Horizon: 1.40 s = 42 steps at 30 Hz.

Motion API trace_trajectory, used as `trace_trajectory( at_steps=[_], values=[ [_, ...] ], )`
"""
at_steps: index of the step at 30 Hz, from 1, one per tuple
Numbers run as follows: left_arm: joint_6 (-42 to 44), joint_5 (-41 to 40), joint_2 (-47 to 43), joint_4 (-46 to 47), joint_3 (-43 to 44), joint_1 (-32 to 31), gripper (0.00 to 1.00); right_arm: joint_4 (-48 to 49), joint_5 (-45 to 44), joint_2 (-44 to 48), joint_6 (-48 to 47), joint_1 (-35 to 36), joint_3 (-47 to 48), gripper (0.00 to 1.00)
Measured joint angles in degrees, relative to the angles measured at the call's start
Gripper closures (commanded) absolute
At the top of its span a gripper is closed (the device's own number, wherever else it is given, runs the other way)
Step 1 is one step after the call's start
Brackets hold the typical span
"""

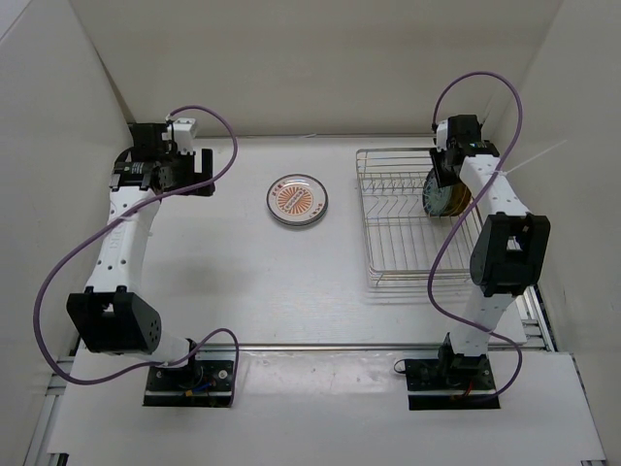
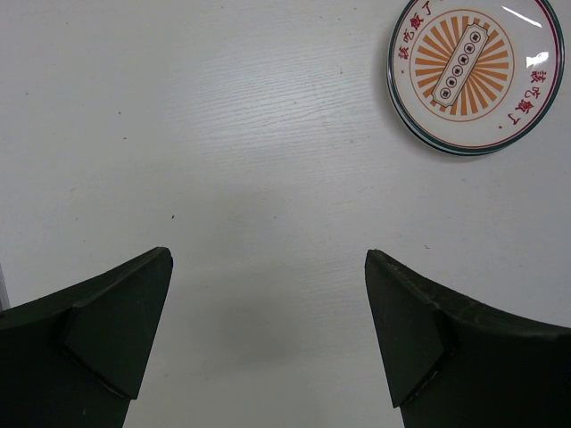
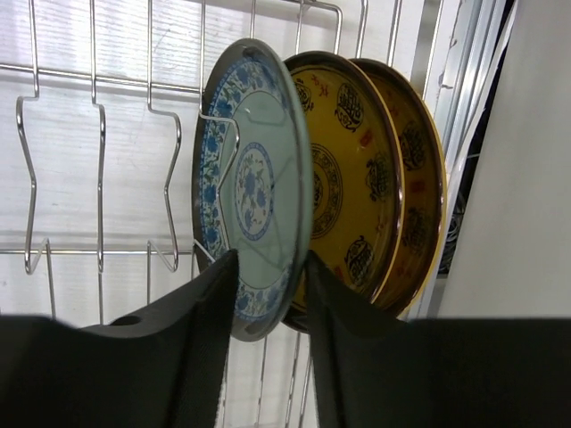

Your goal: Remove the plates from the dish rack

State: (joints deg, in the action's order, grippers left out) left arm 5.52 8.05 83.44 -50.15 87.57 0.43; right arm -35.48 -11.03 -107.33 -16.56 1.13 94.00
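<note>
At the far left of the counter (image 1: 223, 282), I see my left gripper (image 1: 194, 173) hanging over bare white surface, holding nothing. From the left wrist view, the left gripper (image 2: 268, 257) is released, its two dark fingers (image 2: 116, 330) spread wide with only counter between them.

Right of it, apart from the gripper, the orange-centred plate (image 1: 297, 199) lies flat on the counter, outside the rack. The left wrist view shows the same plate (image 2: 475, 76) in the upper right corner: orange sunburst centre, white band with red characters, dark rim.

Further right stands the dish rack (image 1: 398, 254), a chrome wire frame whose near rows hold nothing. Three plates stand on edge, close together, at its far right side. My right arm reaches over that side, and the right gripper (image 1: 441, 180) is down at the plates.

Right wrist view: the right gripper (image 3: 270, 259) is closing on the lower rim of the blue-patterned plate (image 3: 254, 178), one finger on each face. That plate is upright against a rack wire (image 3: 98, 178). Just beside it to the right stand two golden-yellow plates (image 3: 343, 178) with brown markings, nearly touching each other.
</note>
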Motion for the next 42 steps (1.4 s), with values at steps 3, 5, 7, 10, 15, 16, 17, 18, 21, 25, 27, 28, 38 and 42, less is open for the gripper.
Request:
trace_trajectory(
  at_steps=[3,5,7,10,15,16,17,18,21,25,27,28,38,42],
  values=[
    [0.0,0.1,0.1,0.0,0.0,0.0,0.0,-0.4,0.3,-0.2,0.5,0.0,0.4,0.65],
    [0.0,0.2,0.1,0.0,0.0,0.0,0.0,-0.5,0.3,-0.4,1.0,0.0,0.9,0.69],
    [0.0,0.2,0.2,0.0,0.0,0.0,0.0,-0.5,0.2,-0.6,1.4,0.0,1.2,0.73],
    [0.0,0.4,0.7,0.0,0.0,0.0,0.0,-1.0,-0.2,-0.7,2.5,0.0,1.6,0.81],
    [-0.4,1.1,1.9,0.0,0.0,0.0,0.0,-2.9,-2.4,-0.7,4.1,0.0,3.4,0.96],
    [-0.5,1.2,2.1,0.0,0.0,0.0,0.0,-3.3,-3.1,-0.7,4.3,-0.2,3.7,0.98],
    [-0.5,1.4,2.3,0.0,0.0,0.0,0.0,-3.7,-3.7,-0.7,4.5,-0.3,3.9,0.98],
    [-0.6,1.5,2.4,0.0,0.0,0.0,0.0,-4.2,-4.2,-0.7,4.7,-0.4,4.2,1.0],
    [-0.6,1.8,2.6,0.0,0.1,0.0,0.0,-5.6,-5.7,-0.7,5.9,-0.5,5.0,1.0],
    [-0.6,2.1,2.7,0.0,0.5,0.0,0.0,-6.8,-7.2,-0.7,7.5,-0.5,6.0,1.0],
    [-0.6,2.1,2.8,0.0,0.7,0.0,0.0,-7.2,-7.7,-0.4,8.1,-0.5,6.1,1.0],
    [-0.6,2.1,3.0,0.0,1.0,0.0,0.0,-7.8,-8.1,-0.2,8.4,-0.4,6.2,1.0],
    [0.4,2.3,4.2,1.2,2.6,-0.1,0.0,-10.9,-18.2,9.8,7.1,5.3,10.3,1.0],
    [0.6,4.1,6.9,2.2,5.7,-0.4,0.0,-11.1,-19.1,15.6,6.6,7.6,13.5,1.0]
  ],
)
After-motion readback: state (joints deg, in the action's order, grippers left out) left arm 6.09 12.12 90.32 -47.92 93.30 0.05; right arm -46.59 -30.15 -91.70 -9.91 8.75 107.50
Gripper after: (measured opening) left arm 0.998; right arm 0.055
